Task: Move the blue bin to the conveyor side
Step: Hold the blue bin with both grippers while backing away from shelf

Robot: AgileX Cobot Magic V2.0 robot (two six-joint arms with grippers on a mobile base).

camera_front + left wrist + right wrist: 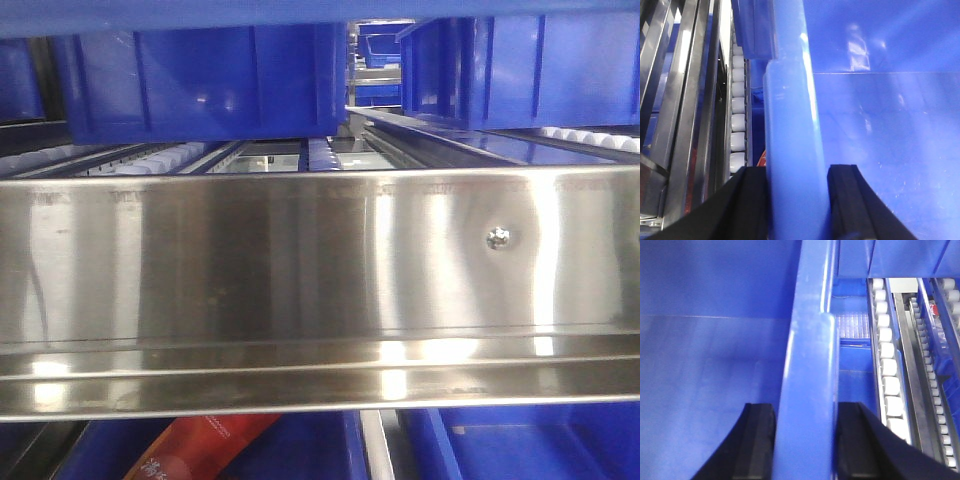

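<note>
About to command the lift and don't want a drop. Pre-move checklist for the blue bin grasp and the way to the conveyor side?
1. Left gripper straddles the blue bin rim, with fingers against both faces: ok.
2. Right gripper is seated the same way on its rim: ok.
3. Bin interior is bare where visible, with no loose load: ok.
4. Conveyor side in sight: ok, as both wrist views show the rollers.
5. Clearance over the steel rail: cannot tell. The rail fills the front view and neither arm shows there.
</note>
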